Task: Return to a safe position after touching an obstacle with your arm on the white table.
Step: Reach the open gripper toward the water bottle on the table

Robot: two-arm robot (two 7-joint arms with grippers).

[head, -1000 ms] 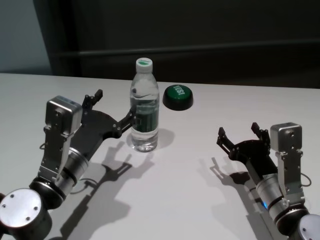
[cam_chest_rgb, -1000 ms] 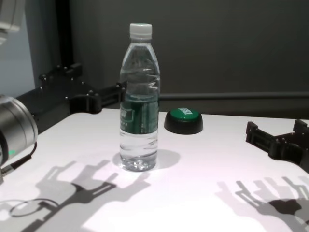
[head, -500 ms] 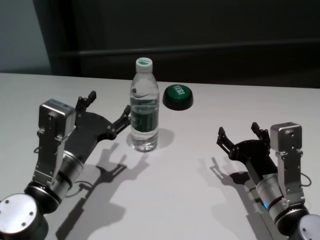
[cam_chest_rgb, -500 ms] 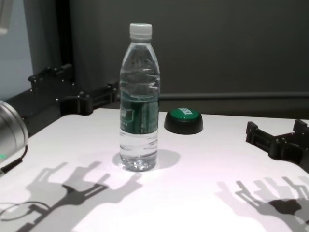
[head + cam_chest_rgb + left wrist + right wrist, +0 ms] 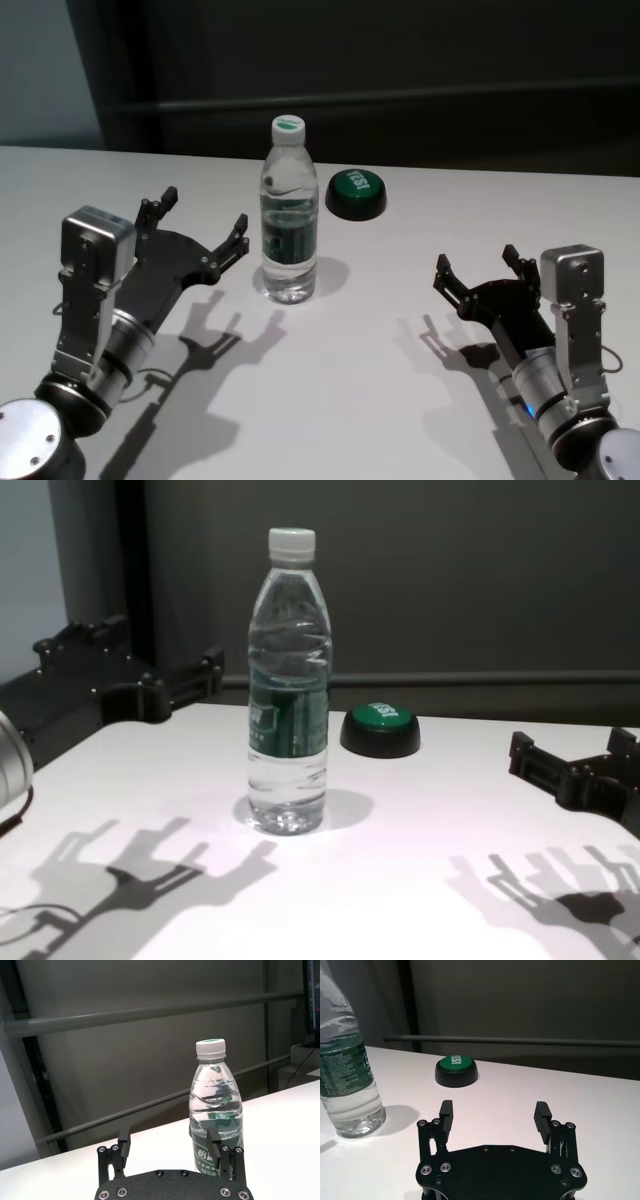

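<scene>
Your left end effector (image 5: 198,227) is hovering above the worktop (image 5: 360,400) with its fingers spread wide and nothing between them. It is sitting just to the left of the water bottle (image 5: 289,214), close to it but not touching; in the left wrist view one fingertip (image 5: 212,1136) is overlapping the bottle's outline. Your right end effector (image 5: 478,268) is resting low on the right side, well apart from the bottle, its fingers also spread and carrying nothing.

The bottle is standing upright near the middle of the white worktop, with its white screw cap (image 5: 288,127) on and clear liquid filling most of it. Behind it and to its right, a round green button (image 5: 356,193) on a black base is sitting on the surface.

The worktop is smooth and plain, and both arms are throwing sharp shadows onto it. Behind it a dark wall is running across with a horizontal rail (image 5: 520,1040).

The bottle's dark green label (image 5: 289,243) is showing white print too small to read. The button's top is carrying white lettering that reads "YES!".
</scene>
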